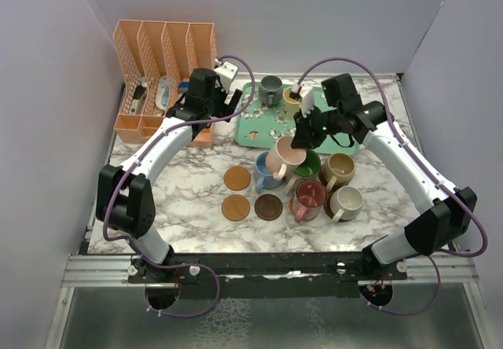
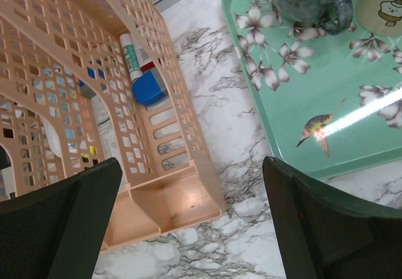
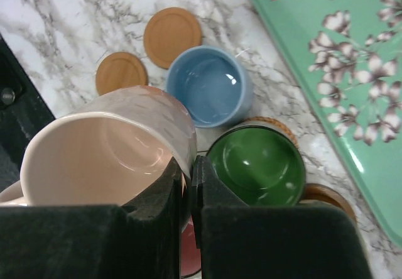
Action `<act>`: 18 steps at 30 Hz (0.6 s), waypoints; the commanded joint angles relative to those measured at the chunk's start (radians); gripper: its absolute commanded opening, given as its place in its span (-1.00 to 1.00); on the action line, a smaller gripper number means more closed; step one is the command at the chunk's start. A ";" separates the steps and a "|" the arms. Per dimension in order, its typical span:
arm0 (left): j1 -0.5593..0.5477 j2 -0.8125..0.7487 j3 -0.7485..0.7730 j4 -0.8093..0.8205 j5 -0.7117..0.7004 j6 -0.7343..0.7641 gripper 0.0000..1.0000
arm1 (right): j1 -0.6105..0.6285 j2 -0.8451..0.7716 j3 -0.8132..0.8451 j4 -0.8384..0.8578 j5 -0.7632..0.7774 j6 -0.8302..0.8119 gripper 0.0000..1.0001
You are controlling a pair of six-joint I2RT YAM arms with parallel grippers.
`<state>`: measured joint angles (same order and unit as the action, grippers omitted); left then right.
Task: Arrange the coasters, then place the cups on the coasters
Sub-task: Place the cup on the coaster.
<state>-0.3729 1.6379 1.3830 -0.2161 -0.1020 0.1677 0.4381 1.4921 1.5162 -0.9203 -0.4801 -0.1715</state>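
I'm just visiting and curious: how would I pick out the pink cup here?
Find the teal flowered tray at the back of the marble table; a huddle of mugs sits just in front of it. The pink cup is the only one tipped sideways, its rim pinched by the right hand, while the blue mug and green mug beside it stand upright.

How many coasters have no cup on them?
3 bare coasters: one left of the blue cup, a light one and a dark one nearer the arm bases. Others may hide under cups.
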 commanded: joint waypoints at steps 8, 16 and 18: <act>0.005 0.019 0.007 0.026 -0.120 0.030 0.98 | 0.183 -0.052 -0.179 0.139 0.039 0.090 -0.98; 0.006 0.025 -0.004 0.032 -0.148 0.034 0.98 | 0.287 -0.043 -0.272 0.203 0.106 0.118 -0.98; 0.006 0.025 -0.009 0.036 -0.152 0.037 0.98 | 0.305 -0.036 -0.290 0.222 0.136 0.130 -0.98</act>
<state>-0.3729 1.6558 1.3830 -0.2096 -0.2123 0.1944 0.7109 1.4788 1.2388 -0.8101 -0.3954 -0.0902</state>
